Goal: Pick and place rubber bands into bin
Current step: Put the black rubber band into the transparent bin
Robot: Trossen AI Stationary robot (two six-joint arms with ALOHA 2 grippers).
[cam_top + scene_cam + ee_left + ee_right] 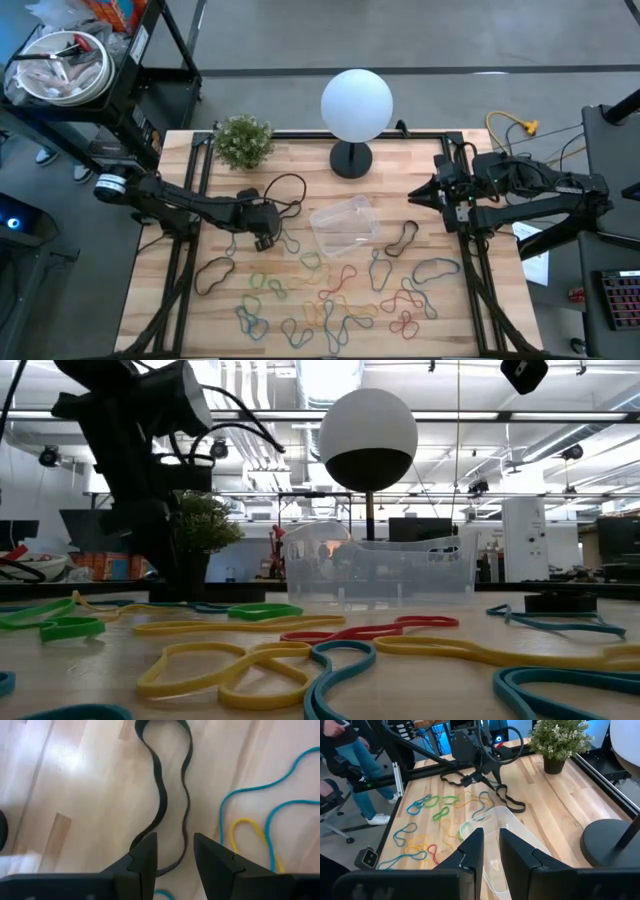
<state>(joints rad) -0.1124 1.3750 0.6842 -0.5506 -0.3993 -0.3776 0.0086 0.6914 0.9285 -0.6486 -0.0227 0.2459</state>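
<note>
Many coloured rubber bands [330,295] lie flat across the near half of the wooden table. One black rubber band [172,780] lies stretched out beside them, left of the bin. My left gripper [175,855] is open and tipped down low over this band's near end, with one finger on each side of it; whether they touch it I cannot tell. The clear plastic bin [345,225] stands on the table's middle, with nothing showing in it. My right gripper [412,197] hangs open in the air right of the bin, holding nothing.
A white globe lamp [356,103] on a black foot and a small potted plant [243,140] stand along the far edge. A black cable loop [285,190] lies behind my left gripper. Another black band lies right of the bin. A person [350,750] stands beyond the table.
</note>
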